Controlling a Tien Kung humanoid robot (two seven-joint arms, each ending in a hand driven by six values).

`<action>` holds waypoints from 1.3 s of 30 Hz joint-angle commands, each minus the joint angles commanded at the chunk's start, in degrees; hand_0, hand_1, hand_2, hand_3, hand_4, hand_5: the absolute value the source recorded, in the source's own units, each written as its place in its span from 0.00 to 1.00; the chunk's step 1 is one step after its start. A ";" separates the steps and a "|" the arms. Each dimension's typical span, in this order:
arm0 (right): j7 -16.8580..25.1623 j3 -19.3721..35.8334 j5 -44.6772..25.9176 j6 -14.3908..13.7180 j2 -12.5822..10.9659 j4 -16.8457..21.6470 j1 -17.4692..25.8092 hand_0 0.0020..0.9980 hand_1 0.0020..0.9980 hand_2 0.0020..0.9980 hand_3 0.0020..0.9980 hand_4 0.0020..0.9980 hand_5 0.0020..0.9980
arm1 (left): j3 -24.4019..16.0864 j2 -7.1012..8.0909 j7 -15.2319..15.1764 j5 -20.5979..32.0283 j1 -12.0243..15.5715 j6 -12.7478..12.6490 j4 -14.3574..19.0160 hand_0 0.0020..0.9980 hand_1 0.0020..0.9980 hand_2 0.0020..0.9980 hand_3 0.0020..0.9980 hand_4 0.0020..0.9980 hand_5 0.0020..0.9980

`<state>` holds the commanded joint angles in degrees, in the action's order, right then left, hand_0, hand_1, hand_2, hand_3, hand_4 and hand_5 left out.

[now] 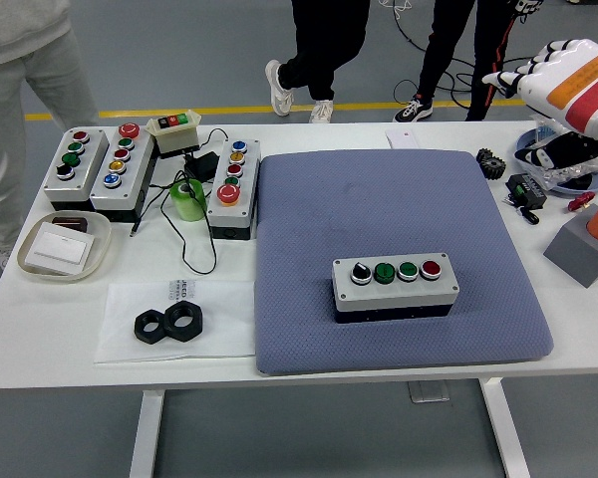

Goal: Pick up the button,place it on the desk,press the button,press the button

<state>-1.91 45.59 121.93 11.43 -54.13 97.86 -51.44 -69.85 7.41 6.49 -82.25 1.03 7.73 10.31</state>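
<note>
One hand up: your right hand (563, 85) is raised over the table's far right corner, fingers partly curled, holding nothing.
Button box: the button box (395, 286) sits on the blue mat (379, 199), toward its near edge.
Table: white table (60, 329), more button boxes (90, 169) at its far left corner.
Room: people's legs (314, 45) beyond the far edge.
</note>
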 joint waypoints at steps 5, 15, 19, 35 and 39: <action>0.77 -0.72 1.26 1.49 -3.03 0.97 -1.66 0.30 0.16 0.19 0.67 0.46 0.00 | 0.35 0.07 -0.07 0.64 -0.11 -0.12 0.00 0.75 0.91 0.99 0.94 0.61 1.00; 5.12 -2.45 2.25 12.07 -5.84 1.44 -4.19 0.29 0.13 0.15 0.61 0.42 0.00 | 0.65 0.26 -0.23 1.33 -0.18 -0.25 0.00 0.75 0.91 0.98 0.94 0.61 1.00; 7.67 -2.88 3.50 17.97 -6.30 1.06 -5.18 0.26 0.09 0.10 0.63 0.42 0.00 | 0.41 0.30 -0.17 1.13 0.10 -0.27 0.00 0.75 0.91 0.98 0.94 0.61 1.00; 14.65 -2.96 6.42 25.55 -3.58 -0.89 -6.87 0.26 0.08 0.10 0.72 0.42 0.00 | -0.69 0.61 0.06 -0.30 0.79 -0.10 0.00 0.75 0.91 0.98 0.94 0.61 1.00; 14.38 -3.13 6.10 25.55 -1.65 -0.35 -5.81 0.26 0.08 0.10 0.72 0.42 0.00 | -0.61 0.67 0.02 -0.23 0.88 -0.10 0.00 0.75 0.91 0.98 0.94 0.61 1.00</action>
<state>12.48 42.46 128.02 36.98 -55.78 97.51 -57.25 -70.46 8.08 6.51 -82.48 1.91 7.63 10.31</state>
